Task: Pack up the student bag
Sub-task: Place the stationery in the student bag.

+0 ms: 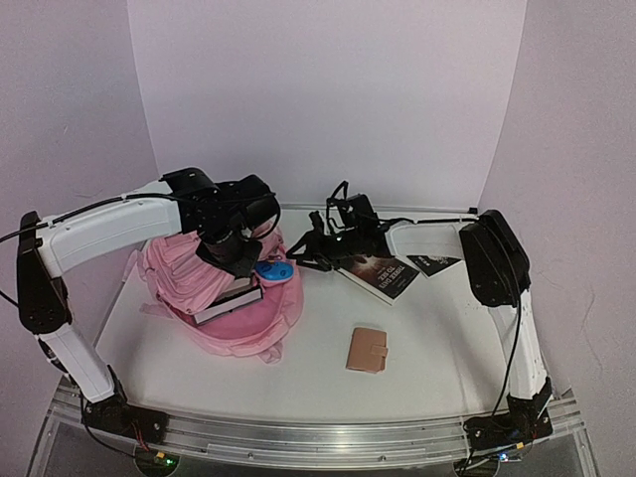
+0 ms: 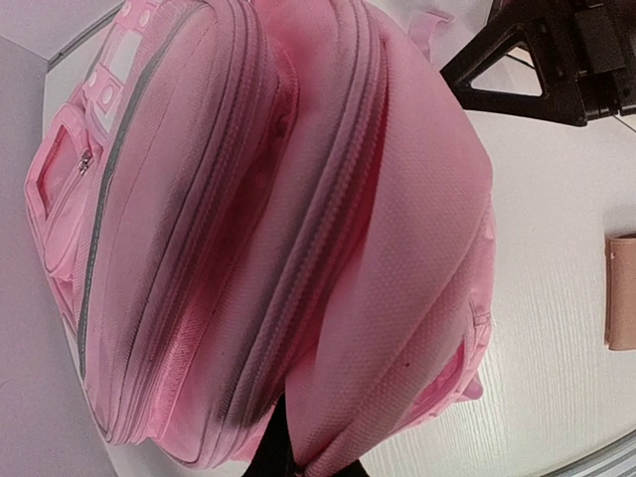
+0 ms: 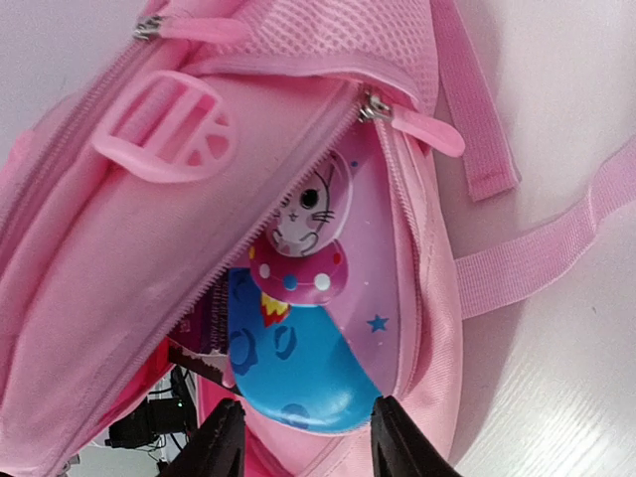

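the left tool (image 2: 278, 449) is closed on a fold of the large soft pink fabric student bag (image 2: 298, 229), which fills the view straight ahead of it and lies on the white surface (image 2: 556, 179). the right tool (image 3: 306, 427) stands open — its two black fingers (image 3: 214, 442) straddle the blue end of a small pink oval case (image 3: 298, 328) with a cartoon cat patch, lodged just ahead in the bag's unzipped pocket — whether they touch it, i cannot tell.

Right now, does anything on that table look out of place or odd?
Yes: the small cartoon case pokes out of the open zip mouth of the student bag rather than sitting fully inside, and a book juts out too.
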